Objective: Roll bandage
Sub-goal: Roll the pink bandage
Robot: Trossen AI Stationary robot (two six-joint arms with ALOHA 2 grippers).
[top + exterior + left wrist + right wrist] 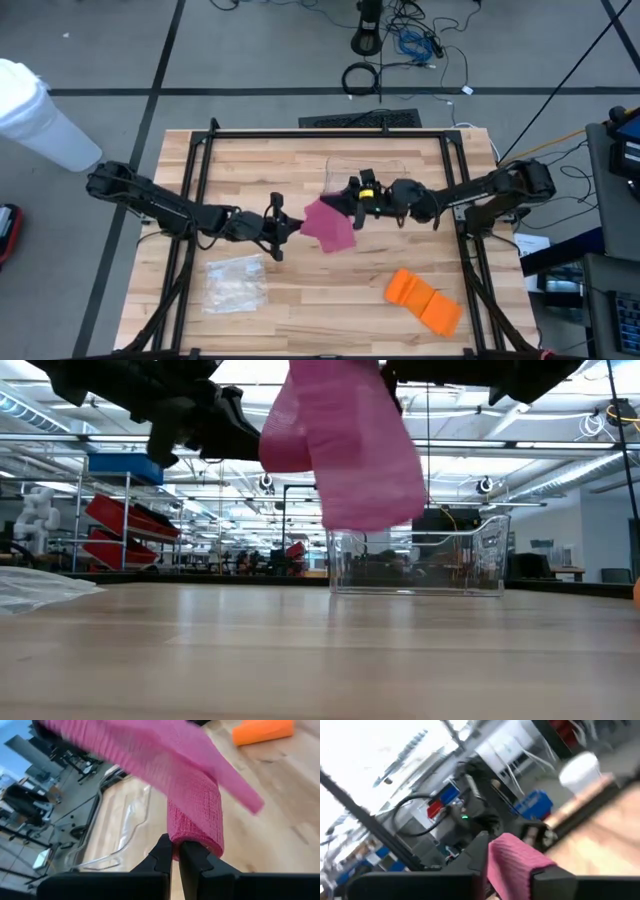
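Note:
A pink bandage (330, 226) hangs in the air over the middle of the table, partly wound into a roll (196, 817) with a flat strip (150, 755) running off it. My left gripper (287, 226) is at its left end, shut on the roll. My right gripper (352, 200) is part-way along the strip, with pink bandage (516, 866) between its fingers. In the low view the bandage (345, 445) droops below both grippers, clear of the tabletop. My left gripper pinches the roll's near rim (179, 842) between its two fingers, which come about level from the table's left. The roll stands off the fingertips, lifted clear of the table. My right gripper has the strip, short of its loose end, between its two fingers, coming from the table's right. The cloth is lifted clear and hangs slack toward the roll.
A clear plastic box (415, 565) stands on the table behind the bandage, toward the far edge. An orange folded bandage (425, 300) lies at the near right and a clear plastic bag (236, 282) at the near left. A black frame (330, 134) borders the tabletop.

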